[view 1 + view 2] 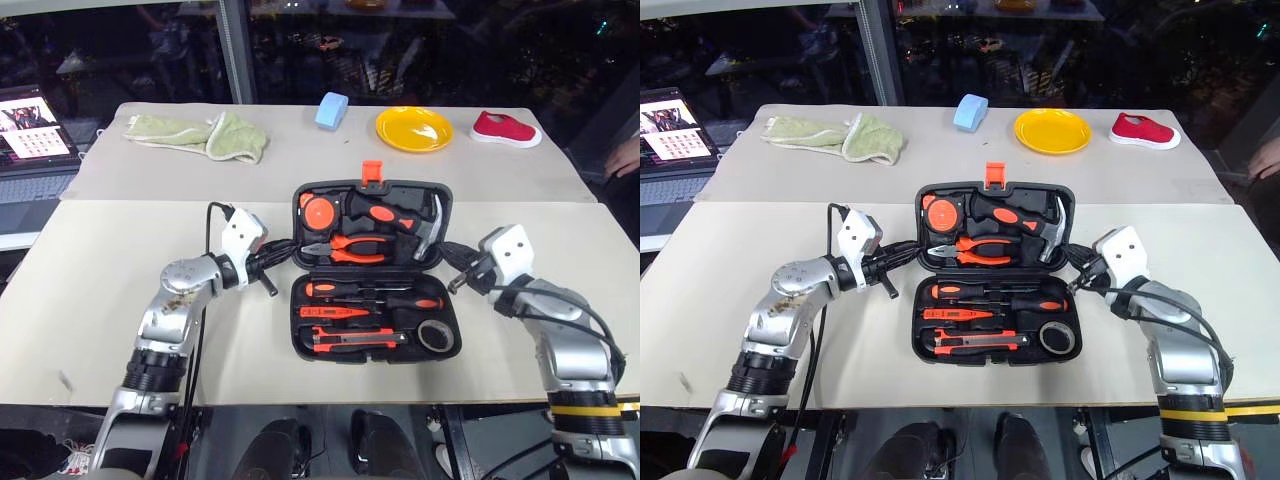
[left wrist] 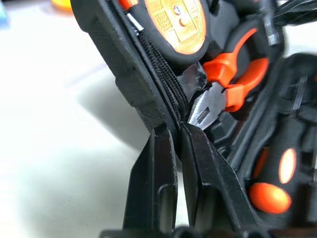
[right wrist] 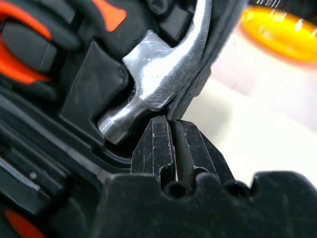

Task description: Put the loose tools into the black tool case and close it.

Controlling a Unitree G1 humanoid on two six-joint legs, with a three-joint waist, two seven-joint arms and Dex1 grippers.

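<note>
Black tool case (image 1: 372, 270) lying open near the counter's (image 1: 120, 300) front edge, about midway between its side edges; lid half lying toward the far edge with its orange latch (image 1: 371, 172) sticking up.

Head views: near half is carrying the two screwdrivers (image 1: 370, 292), the slim orange tester (image 1: 340, 312), the utility knife (image 1: 358, 338) and the grey tape roll (image 1: 434, 337), all seated in their recesses. Lid half is holding pliers (image 1: 345, 248) and hammer (image 1: 425, 232). Loading looks done; closing is what remains. Left gripper (image 1: 268, 262) is sitting at the lid's left edge, right gripper (image 1: 452, 262) at its right edge, one to each side, probably so the lid can be swung over evenly.

Left wrist view: left gripper (image 2: 178, 148) is pinching the lid's rim, jaws nearly together with the rim's black edge between them, pliers (image 2: 223, 89) nose just beyond.

Right wrist view: right gripper (image 3: 173, 144) is meeting the rim just under the hammer (image 3: 158, 84) head, jaws almost closed; a thin strip of rim appears clamped between them.
</note>
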